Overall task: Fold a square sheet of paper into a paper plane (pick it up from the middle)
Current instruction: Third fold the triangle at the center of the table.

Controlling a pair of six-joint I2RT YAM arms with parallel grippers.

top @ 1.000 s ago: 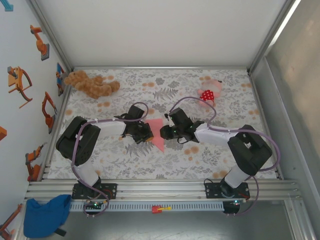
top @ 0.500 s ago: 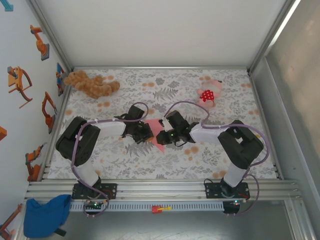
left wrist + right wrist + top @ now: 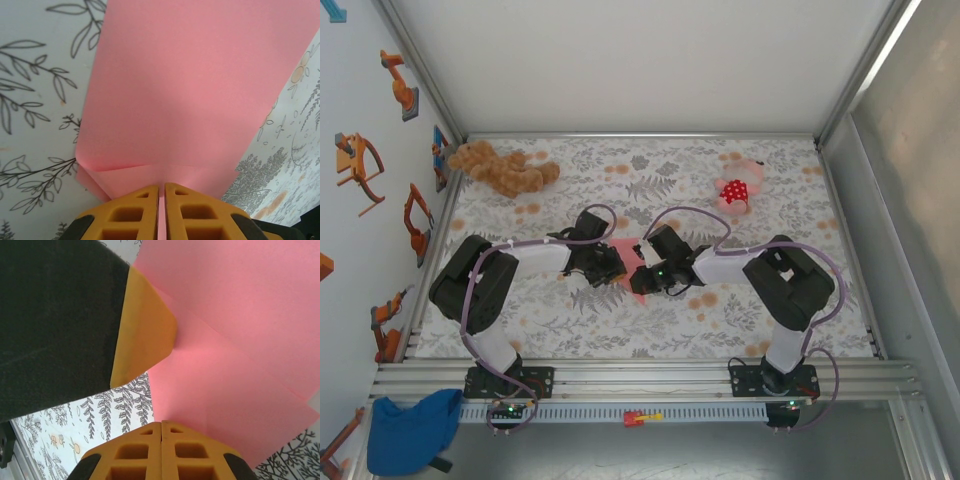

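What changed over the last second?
The right arm swung left toward the centre, and the right pincer closed, apparently pinching an edge of the pink paper. The left pincer stayed at the paper and opened slightly. The brown plush and pink plush did not move.

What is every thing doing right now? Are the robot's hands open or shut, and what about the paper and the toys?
square sheet of paper: creased, one flap folded over, pinched from one side
left gripper: slightly open at the paper's edge
right gripper: shut on the paper's edge
brown teddy: lying on the table, far left corner
pink plush toy: lying on the table, far right side
blue cloth: crumpled, off the table, near left
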